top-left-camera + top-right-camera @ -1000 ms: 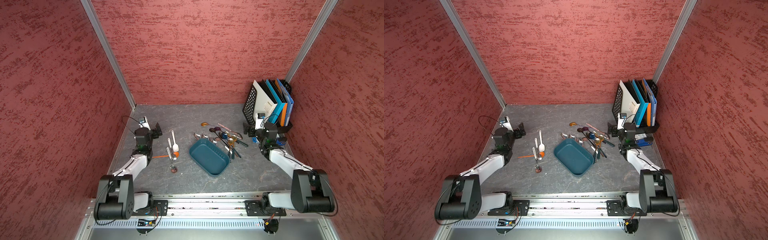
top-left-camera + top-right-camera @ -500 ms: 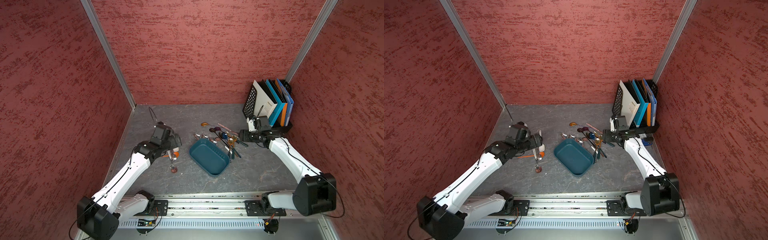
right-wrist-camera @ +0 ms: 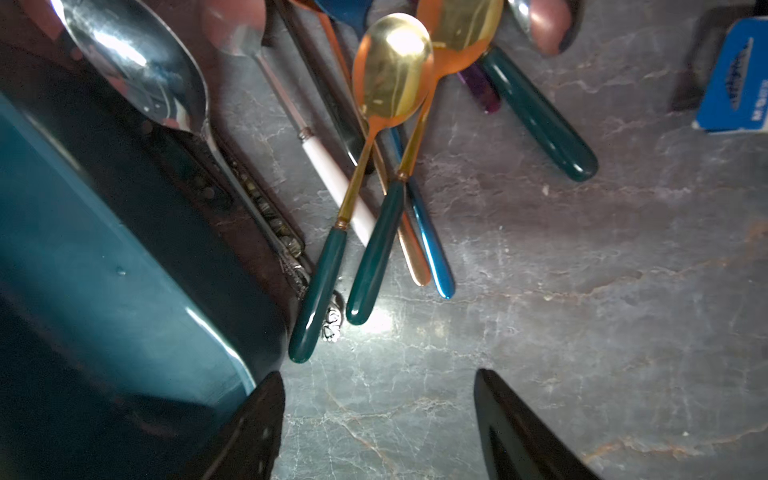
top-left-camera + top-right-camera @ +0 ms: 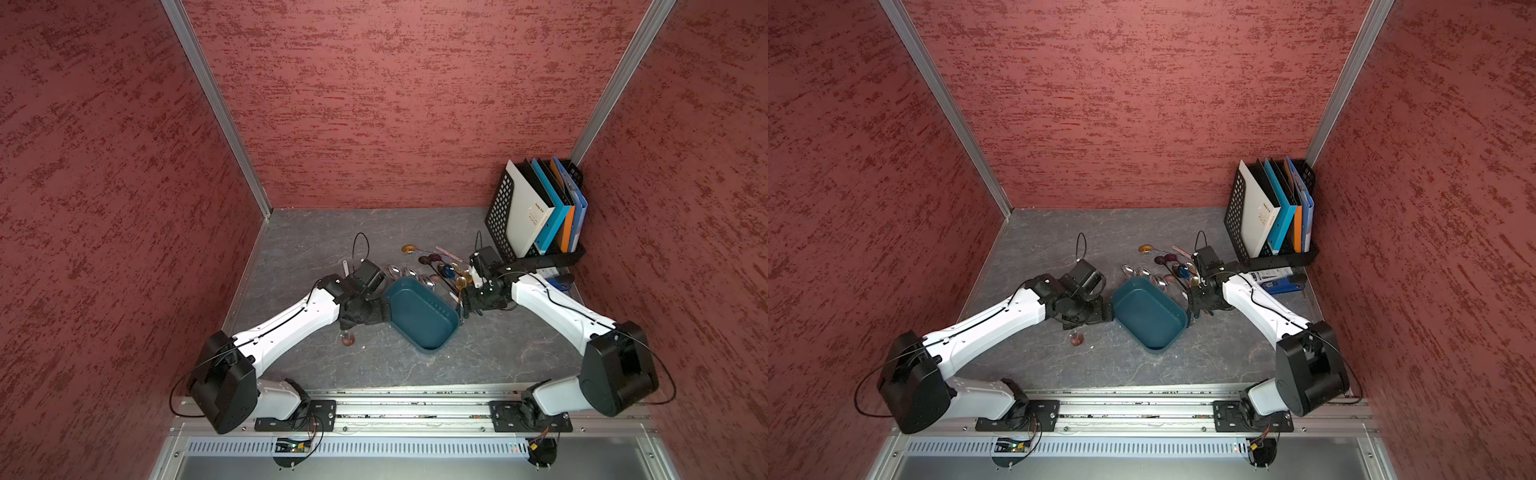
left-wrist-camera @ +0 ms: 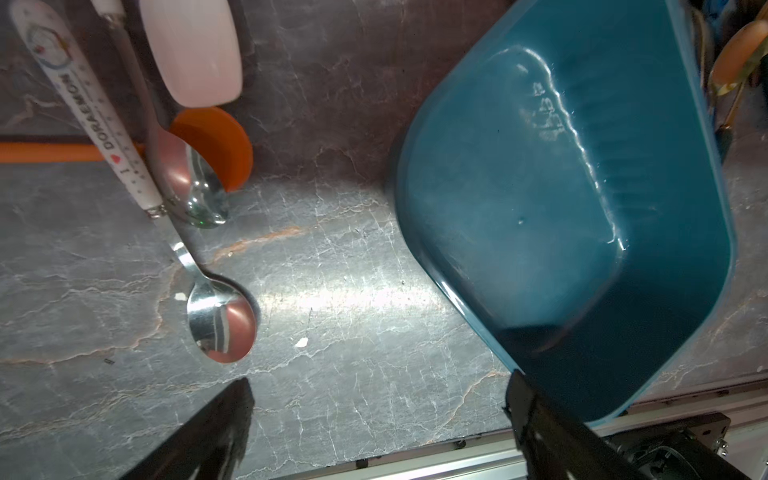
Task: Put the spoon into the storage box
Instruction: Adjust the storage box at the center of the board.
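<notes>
Your left jaws and right jaws gape wide, empty, flanking the storage box point(image 4: 419, 316); gold spoon point(image 3: 331, 253) lies beside it

We find both top views evenly lit from above and sharp; the table point(image 4: 374, 365) shows only a soft shadow around the storage box point(image 4: 419, 316). In the left wrist view a bright band of glare crosses the table beside the box, a highlight streak runs along its inner wall, and its darkest corner is smeared. In the right wrist view the box is dim and blurred, deep shadow lies along its wall, and a gold spoon point(image 3: 392, 62) beyond it glares.
</notes>
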`<state>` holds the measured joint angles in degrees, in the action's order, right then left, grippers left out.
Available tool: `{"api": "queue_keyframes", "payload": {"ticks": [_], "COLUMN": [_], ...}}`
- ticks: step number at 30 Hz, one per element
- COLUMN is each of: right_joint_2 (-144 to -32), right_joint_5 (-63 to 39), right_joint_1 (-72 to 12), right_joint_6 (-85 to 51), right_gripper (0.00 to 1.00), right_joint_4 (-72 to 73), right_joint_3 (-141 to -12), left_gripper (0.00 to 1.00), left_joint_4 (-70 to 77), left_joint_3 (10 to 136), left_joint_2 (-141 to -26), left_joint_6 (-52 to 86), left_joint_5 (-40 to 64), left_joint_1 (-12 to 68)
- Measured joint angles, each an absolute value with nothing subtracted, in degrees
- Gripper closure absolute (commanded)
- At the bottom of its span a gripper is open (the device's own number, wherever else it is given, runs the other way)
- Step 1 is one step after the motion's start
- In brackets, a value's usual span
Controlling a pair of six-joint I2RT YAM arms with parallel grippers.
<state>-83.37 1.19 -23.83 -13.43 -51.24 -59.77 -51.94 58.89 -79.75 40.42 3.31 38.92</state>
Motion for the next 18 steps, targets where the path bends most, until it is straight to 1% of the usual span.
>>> {"api": "queue_keyframes", "payload": {"ticks": [7, 14, 18], "right_joint_2": [-86.54, -88.27, -88.29], "right_joint_5": [1.63, 1.28, -0.05], "right_joint_1": [-28.29, -32.18, -35.05], "right_joint_6": [-15.84, -17.89, -19.68], "right_gripper": [0.27, 0.29, 0.29], "right_joint_4": [-51.55, -51.55, -51.48], "right_joint_3": [-57.74, -57.76, -57.74], "left_gripper": [0.01, 0.0, 0.01], "left_joint_4": [-50.15, -48.88, -48.51], "left_joint_3": [58.94, 61.06, 61.21], "left_joint_2": [-86.89, -89.21, -90.11], "left_joint_6": [38.02, 35.44, 33.8], "left_joint_5": [6.85, 8.84, 9.65], "left_joint_1": [38.63, 36.93, 34.57]}}
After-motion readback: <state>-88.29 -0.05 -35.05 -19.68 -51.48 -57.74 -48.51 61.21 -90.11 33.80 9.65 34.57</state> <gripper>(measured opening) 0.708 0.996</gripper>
